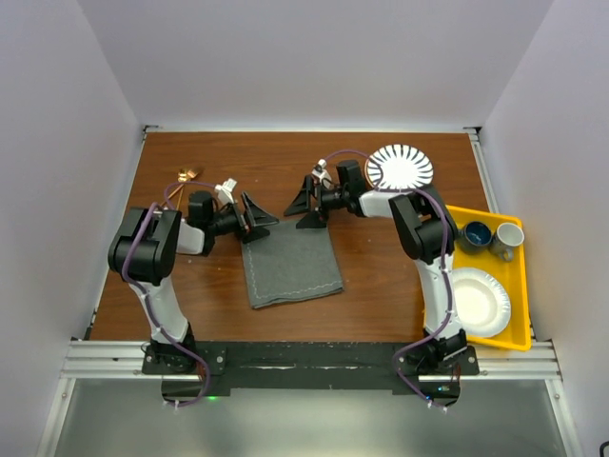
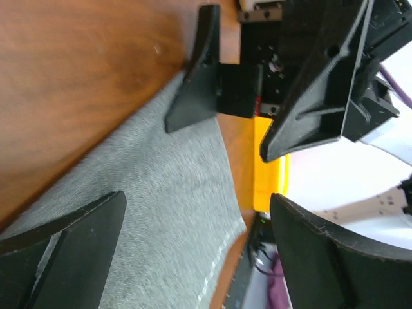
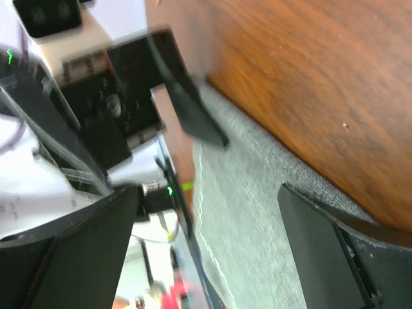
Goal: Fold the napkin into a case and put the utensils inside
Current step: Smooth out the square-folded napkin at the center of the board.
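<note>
Top external view, left to right: the utensils [image 1: 187,174] lie at the far left of the surface [image 1: 217,286], well apart from everything else, so nothing has gone into any case yet. Next comes the left gripper [image 1: 257,221], its jaws spread wide and holding nothing, poised at the far left corner of the napkin [image 1: 295,271]. The napkin lies flat near the middle of the surface as a broad, roughly square grey sheet. Whether it has had a first fold I cannot tell, but it is nowhere near a narrow strip. The right gripper [image 1: 304,209] faces the left one just beyond the napkin's far edge, likewise wide open and empty. Further right sit a striped plate [image 1: 400,167] and a yellow tray [image 1: 520,286]. To my eye the folding is barely begun at best, and the whole job of tucking the utensils in remains.
</note>
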`<state>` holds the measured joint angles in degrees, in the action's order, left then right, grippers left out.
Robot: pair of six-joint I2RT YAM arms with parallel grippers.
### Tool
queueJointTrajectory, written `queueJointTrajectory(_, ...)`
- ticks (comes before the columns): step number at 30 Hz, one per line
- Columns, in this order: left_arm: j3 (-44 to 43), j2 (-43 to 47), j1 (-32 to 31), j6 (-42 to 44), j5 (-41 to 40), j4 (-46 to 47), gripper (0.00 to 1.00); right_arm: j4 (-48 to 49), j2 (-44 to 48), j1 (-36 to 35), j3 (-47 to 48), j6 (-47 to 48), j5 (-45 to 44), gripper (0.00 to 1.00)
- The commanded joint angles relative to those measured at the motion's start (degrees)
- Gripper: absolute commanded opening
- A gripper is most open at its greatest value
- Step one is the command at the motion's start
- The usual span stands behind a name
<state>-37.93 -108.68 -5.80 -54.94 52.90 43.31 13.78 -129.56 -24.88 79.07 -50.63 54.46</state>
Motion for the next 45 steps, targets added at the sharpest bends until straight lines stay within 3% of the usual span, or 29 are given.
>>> queueJointTrajectory(1, -1.7, -1.4, 2.4, 9.2, -2.4, -8.4, 1.00, -11.3, -3.2, 2.2, 1.7, 14.7, -1.8, 0.98)
queueJointTrajectory(3, -1.4, -1.2, 3.0, 10.7, -2.5, -11.1, 1.00, -13.0, -4.3, 3.3, 2.7, 17.5, -1.1, 0.98)
queueJointTrajectory(6, -0.3, -0.5, 3.7, 12.1, -3.1, -13.0, 1.00, -23.7, -2.9, 4.8, 6.0, 24.3, -0.8, 0.98)
queueJointTrajectory(10, 0.8, 0.4, 3.4, 11.8, -1.7, -11.1, 1.00, -28.7, 5.0, 5.2, 7.2, 26.5, 2.9, 0.98)
queueJointTrajectory(15, 0.7, 0.6, 3.2, 12.2, -1.4, -10.8, 1.00, -15.1, 18.3, 1.5, -2.2, 10.5, 6.0, 0.98)
queueJointTrajectory(18, 0.8, 0.6, 3.1, 12.0, -1.6, -10.4, 1.00, -6.9, 21.3, -1.7, -7.7, 2.2, 5.7, 0.98)
queueJointTrajectory(23, 1.1, 0.8, 3.0, 12.2, -2.1, -11.1, 1.00, -1.4, 18.6, -3.8, -13.3, -1.5, 5.0, 0.98)
queueJointTrajectory(31, 0.6, 0.9, 3.0, 12.7, -3.0, -12.6, 1.00, -0.3, 9.9, -2.2, -14.1, 2.7, 5.4, 0.98)
queueJointTrajectory(39, 1.4, 0.4, 3.3, 12.7, -3.8, -13.3, 1.00, -15.2, 4.1, 2.6, -13.7, 17.6, 5.3, 0.98)
queueJointTrajectory(45, 0.8, -0.1, 3.3, 12.6, -3.7, -13.5, 1.00, -17.1, 2.4, 3.6, -12.4, 18.7, 6.6, 0.98)
